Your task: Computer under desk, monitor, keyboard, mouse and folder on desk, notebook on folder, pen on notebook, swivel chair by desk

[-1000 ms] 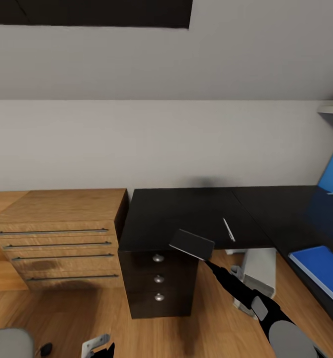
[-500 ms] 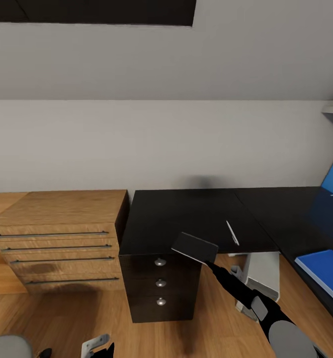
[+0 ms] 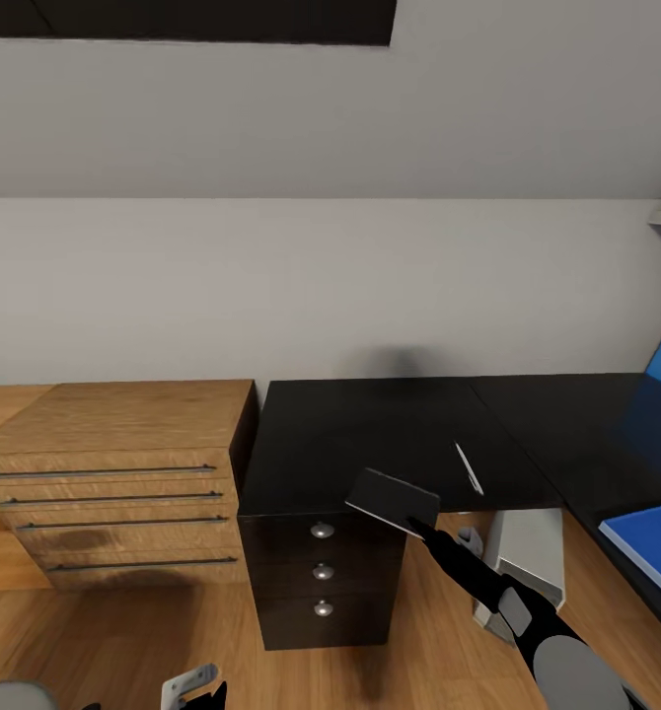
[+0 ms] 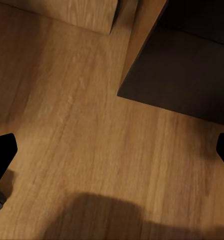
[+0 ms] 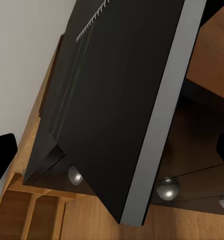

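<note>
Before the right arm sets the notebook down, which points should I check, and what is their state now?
1. Notebook gripped by right tool: ok.
2. Folder already on the desk: ok.
3. Notebook above folder: not ok, the folder lies far to the right.
4. Whole folder top free: cannot tell, the picture edge cuts it.
5. Pen on desk, apart from notebook: ok.
6. Left tool holding nothing: ok.

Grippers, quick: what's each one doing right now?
Left gripper: open, holding nothing, over the wooden floor.
Right gripper: shut on the notebook, at the desk edge.
</note>
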### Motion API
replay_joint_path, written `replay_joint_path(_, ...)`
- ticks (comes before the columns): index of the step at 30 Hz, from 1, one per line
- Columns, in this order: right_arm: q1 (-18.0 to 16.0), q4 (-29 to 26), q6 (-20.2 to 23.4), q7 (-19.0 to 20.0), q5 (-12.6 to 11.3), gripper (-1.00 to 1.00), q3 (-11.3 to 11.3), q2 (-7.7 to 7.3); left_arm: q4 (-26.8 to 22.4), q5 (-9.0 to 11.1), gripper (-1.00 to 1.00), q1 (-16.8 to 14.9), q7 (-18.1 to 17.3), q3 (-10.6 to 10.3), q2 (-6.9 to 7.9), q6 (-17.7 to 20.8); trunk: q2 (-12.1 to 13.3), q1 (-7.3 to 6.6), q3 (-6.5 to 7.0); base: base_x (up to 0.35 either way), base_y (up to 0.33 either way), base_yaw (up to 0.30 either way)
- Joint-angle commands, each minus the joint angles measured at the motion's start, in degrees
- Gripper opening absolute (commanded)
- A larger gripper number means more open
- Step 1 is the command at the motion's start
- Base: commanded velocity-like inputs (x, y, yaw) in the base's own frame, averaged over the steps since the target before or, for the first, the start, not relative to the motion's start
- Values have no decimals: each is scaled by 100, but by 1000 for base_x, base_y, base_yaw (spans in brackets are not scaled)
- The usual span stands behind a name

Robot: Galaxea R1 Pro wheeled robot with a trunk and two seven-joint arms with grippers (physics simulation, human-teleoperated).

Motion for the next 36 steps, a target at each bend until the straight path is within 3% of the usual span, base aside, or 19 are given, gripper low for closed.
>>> replay_joint_path(1,-6,-5,41,31,53,100,-49,3,-2,-56,100,-4,-30,49,-5,-17,-3,0,-6,3,1,0)
replay_joint_path(11,-6,10,80,31,27,100,-49,0,-1,-52,100,-4,-23,49,-5,-17,-3,0,-6,0,0,0)
replay_joint_path(20,-6,11,486,16,-610,100,-50,-44,-1,-53,100,-4,-21,49,-5,-17,-3,0,-6,0,0,0)
replay_joint_path(36,-6,23,631,-22,-685,100,-50,-44,-1,-50,100,-4,-21,49,-5,-17,-3,0,-6,0,0,0)
